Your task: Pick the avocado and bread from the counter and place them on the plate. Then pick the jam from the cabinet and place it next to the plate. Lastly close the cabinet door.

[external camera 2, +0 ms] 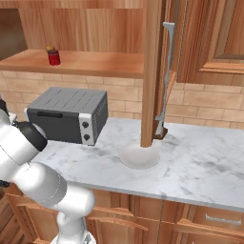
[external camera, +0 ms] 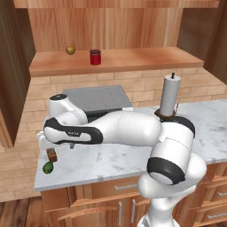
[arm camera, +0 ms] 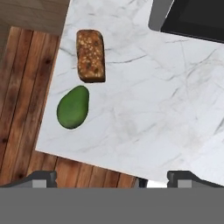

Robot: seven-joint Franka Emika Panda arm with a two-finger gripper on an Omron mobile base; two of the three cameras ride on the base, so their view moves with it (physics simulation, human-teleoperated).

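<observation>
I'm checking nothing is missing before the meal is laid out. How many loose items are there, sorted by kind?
Fruit: 2, the avocado and a yellowish-brown round fruit
Bread: 1
Jam: 1
Plate: 1
Toaster oven: 1
Total: 6

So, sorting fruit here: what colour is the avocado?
Green, darker toward one side; the avocado shows best in the hand view.

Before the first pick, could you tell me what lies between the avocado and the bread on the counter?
Nothing: in the hand view a narrow strip of bare counter separates the avocado from the bread, and they do not touch.
</observation>
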